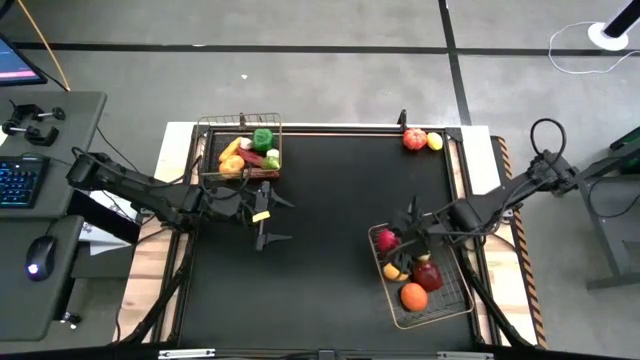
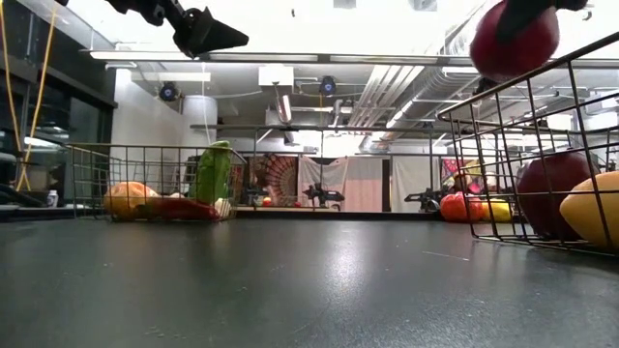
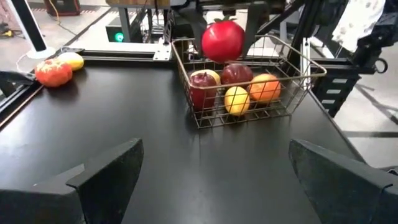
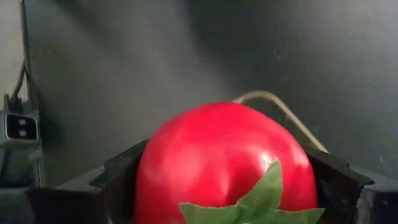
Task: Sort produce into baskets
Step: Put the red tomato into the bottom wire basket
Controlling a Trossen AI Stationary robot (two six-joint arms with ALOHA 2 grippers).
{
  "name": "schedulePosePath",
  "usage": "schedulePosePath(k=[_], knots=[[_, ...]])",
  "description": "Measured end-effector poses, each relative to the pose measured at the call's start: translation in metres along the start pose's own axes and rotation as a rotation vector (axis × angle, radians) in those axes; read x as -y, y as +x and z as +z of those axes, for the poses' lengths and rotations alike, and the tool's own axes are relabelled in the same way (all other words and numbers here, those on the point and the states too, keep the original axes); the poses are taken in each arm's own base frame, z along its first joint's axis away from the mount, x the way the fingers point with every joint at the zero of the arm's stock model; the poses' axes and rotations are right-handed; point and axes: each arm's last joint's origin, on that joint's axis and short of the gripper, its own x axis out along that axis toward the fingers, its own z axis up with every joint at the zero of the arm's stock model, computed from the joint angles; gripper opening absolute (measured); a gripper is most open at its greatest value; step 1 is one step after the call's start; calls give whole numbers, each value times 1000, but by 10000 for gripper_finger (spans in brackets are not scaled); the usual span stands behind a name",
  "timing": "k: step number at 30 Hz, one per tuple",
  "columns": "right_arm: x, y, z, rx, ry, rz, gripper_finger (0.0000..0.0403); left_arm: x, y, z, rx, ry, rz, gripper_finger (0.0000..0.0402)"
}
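My right gripper [image 1: 394, 240] is shut on a round red fruit with a green leaf [image 4: 217, 162], above the far-left corner of the wire basket [image 1: 455, 300] at the table's near right. Dark-red apples, a lemon and an orange [image 1: 413, 295] lie in that basket. At the far left stands a second wire basket [image 1: 205, 150], which holds a green pepper [image 1: 262, 139] and other produce. Just in front of it, above the bare mat, my left gripper [image 1: 275, 220] hangs open with nothing between its fingers. A red-orange fruit [image 1: 414, 139] and a yellow lemon [image 1: 434, 141] rest on the mat at the far edge. My right gripper pinches the red fruit by two opposite sides [image 4: 149, 180] between its two fingers [image 4: 115, 177]. The fingers slant downward, coming from the table's right. The fruit [image 3: 222, 40] is lifted clear, higher than the basket's rim [image 3: 180, 59].
A raised frame runs along the black mat's far edge [image 1: 330, 128]. To the table's left is a side desk with a keyboard [image 1: 18, 180] and a mouse [image 1: 38, 256]. Bare mat lies between the two baskets [image 1: 320, 220].
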Motion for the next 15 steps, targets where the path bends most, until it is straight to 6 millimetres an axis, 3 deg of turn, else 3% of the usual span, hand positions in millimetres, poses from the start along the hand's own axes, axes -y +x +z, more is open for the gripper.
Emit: schedulePosePath(k=[6,15], knots=[[-1,1,6,29,38,36,326,0,0,0,-2,20,0,392],[-4,-1,-3,-48,101,59,338,0,0,-1,-12,22,1,392]])
